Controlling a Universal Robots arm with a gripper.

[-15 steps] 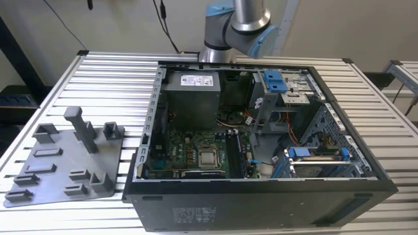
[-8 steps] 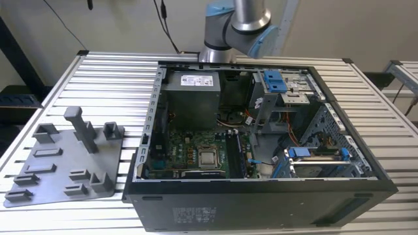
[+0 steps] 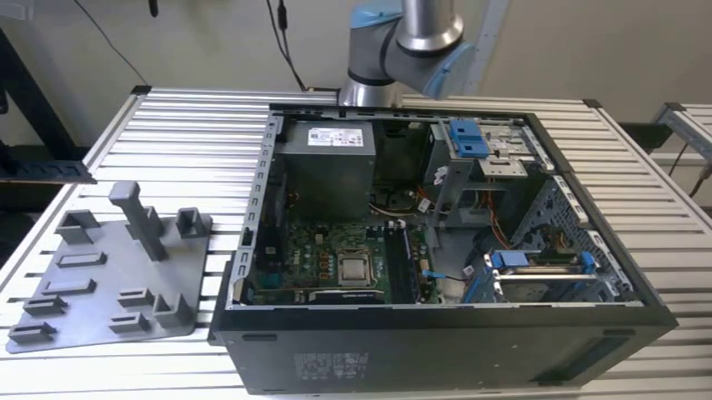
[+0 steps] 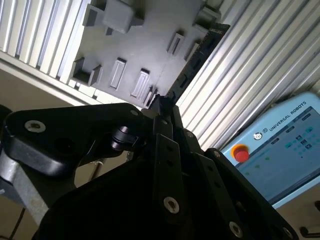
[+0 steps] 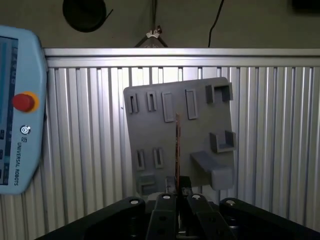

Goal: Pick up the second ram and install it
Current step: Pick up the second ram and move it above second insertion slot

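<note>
Clenching the end effector [image 5: 178, 189] on one end of the second ram [image 5: 177, 150], pinching its two flat faces between the fingers. Presenting the board edge-on in the first wrist view, as a thin strip reaching straight out from the fingertips, probably so as to leave the long contact edge free for seating in a slot. Hanging above the grey holder plate [image 5: 200, 130] and apart from it, with the plate's narrow slots and raised blocks lying below on the slatted tabletop [image 5: 80, 130]. Judging the pick-up as done and the install as not yet done. Standing open in the exterior view, the computer case [image 3: 445, 354], side panel off and motherboard [image 3: 323, 258] facing up, evidently to give access from above. Resting beside the plate, a teach pendant [image 5: 15, 110] with its red stop button [image 5: 23, 101].
</note>
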